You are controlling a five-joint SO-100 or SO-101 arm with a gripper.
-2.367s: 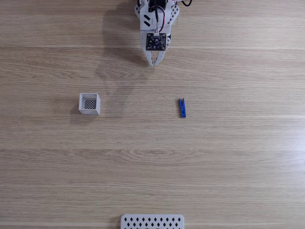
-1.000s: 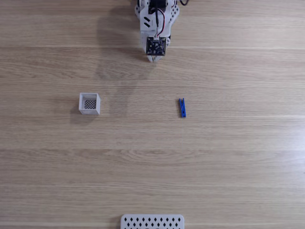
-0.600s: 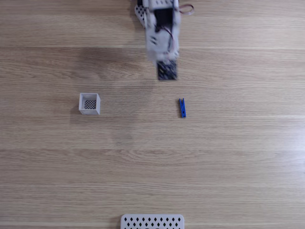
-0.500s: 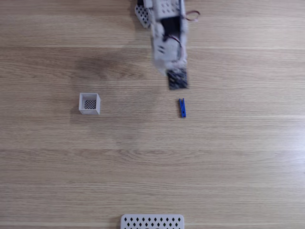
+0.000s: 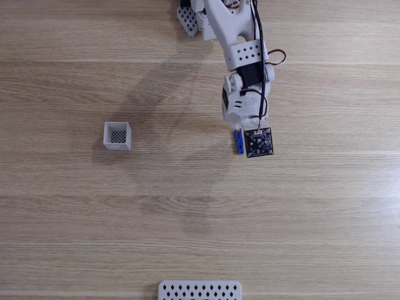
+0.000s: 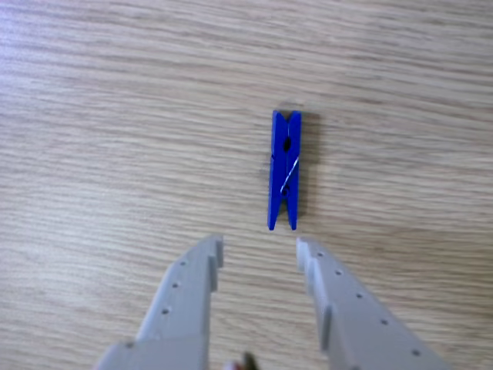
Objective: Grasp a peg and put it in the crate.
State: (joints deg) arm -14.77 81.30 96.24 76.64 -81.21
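Note:
The peg [image 6: 284,170] is a small blue clothespin lying flat on the wooden table, its long axis pointing away from me in the other view. My gripper [image 6: 259,245] is open, and its two white fingertips [image 6: 209,254] hover just short of the peg's near end with nothing between them. In the fixed view the arm [image 5: 242,59] reaches down from the top edge and partly covers the peg [image 5: 238,145]. The wrist's circuit board [image 5: 258,143] sits just right of the peg. The crate [image 5: 117,135], a small white open box with a mesh bottom, stands far to the left.
A flat white perforated plate [image 5: 199,290] lies at the bottom edge of the fixed view. Bare wooden tabletop [image 5: 187,206] stretches between the crate and the peg and all around them.
The arm has swung out from the top edge, down and to the right in the fixed view, and now hangs over the peg. Peg and crate have not moved.

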